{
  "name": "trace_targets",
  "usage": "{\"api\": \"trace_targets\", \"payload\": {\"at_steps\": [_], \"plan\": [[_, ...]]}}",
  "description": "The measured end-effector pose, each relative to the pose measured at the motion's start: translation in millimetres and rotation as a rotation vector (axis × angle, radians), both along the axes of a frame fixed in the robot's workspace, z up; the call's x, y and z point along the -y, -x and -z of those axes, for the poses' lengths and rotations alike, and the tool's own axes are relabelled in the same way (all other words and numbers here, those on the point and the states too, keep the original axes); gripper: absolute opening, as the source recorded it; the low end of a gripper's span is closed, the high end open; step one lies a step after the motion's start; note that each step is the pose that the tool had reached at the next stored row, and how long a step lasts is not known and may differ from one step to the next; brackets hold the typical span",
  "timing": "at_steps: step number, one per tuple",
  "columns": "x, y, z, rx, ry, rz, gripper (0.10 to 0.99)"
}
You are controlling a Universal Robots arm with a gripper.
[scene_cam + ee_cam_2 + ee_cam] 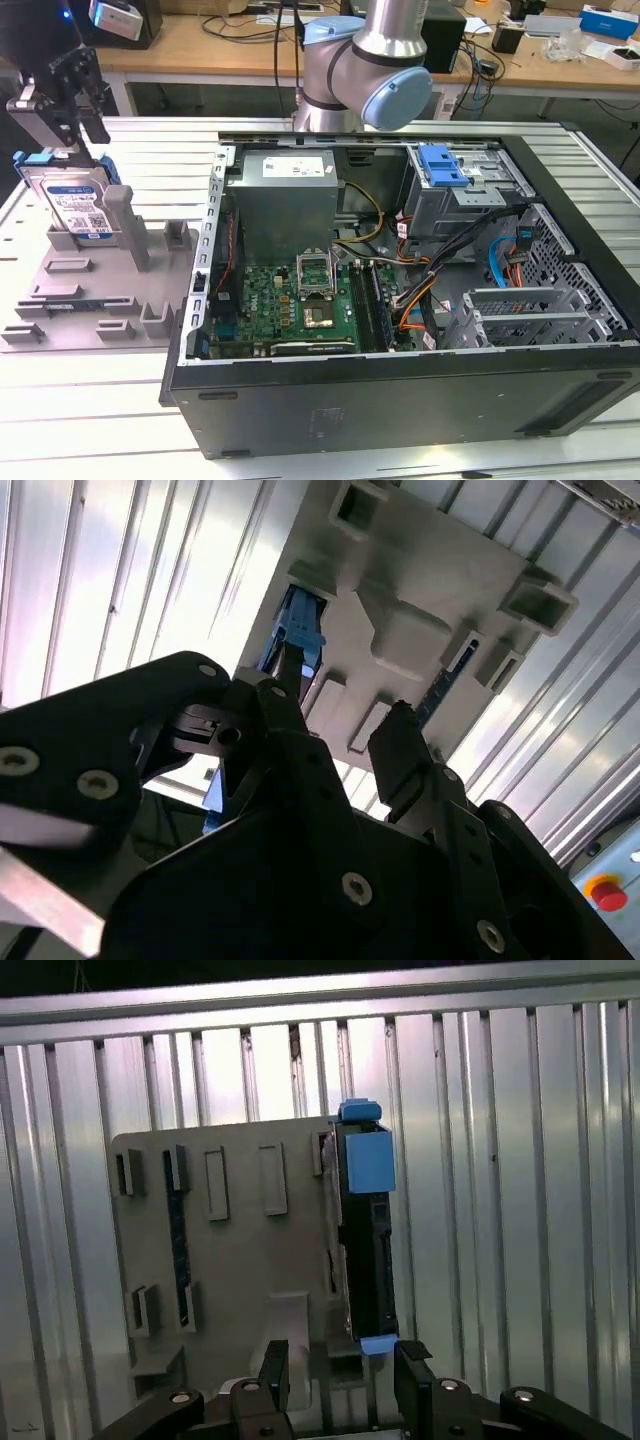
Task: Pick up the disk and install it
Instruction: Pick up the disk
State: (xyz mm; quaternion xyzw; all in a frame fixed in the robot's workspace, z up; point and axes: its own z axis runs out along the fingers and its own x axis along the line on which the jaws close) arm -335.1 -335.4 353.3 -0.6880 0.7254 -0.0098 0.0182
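Right, pincer (80, 125): I have it hanging straight over the disk, fingers spread apart and nothing between them. The first wrist view shows both fingertips (275, 1360) with an open gap.
Disk (75, 205): standing on its short edge in the grey holder, leaning a little, label towards the exterior camera. I reckon it is parked upright so the top edge is offered to a grip from above.
Blue bracket (365, 1160): it frames the drive's edges. In the first wrist view I see the drive edge-on, and its near end tab lines up with the gap between my fingers. I would call that squared up along the drive's thin axis.
Contact: I see none. In the exterior view the fingers sit just above the bracket's top, apart from it.
Grey holder (110, 300): lies flat on the worktop (90, 410), at the exterior view's left of the computer case (400, 400). Its posts and slots look made to keep parts at a fixed pose.
Computer case: on its side with the panel off, so the inside opens upward, motherboard (290, 300) exposed.
Drive cage (440, 215): in the far part of the case, with a blue latch (443, 165) on top, well apart from the disk.
Progress: my judgement is that the pick is not yet made, since the disk sits untouched in its slot.
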Motion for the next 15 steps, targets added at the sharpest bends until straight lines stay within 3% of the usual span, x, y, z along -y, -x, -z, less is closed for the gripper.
{"api": "trace_targets", "payload": {"at_steps": [2, 6, 9, 12, 15], "plan": [[-0.2, 0.0, 0.2, 0.0003, 0.008, -0.015, 0.541], [-1.7, -3.2, 0.1, -0.002, 0.011, -0.019, 0.541], [-13.8, -4.9, 0.2, -0.0101, 0.016, -0.021, 0.541], [-31.0, -4.2, 0.3, -0.0123, 0.016, -0.021, 0.541], [-34.7, 6.8, 1.1, -0.013, 0.016, -0.021, 0.541]]}}
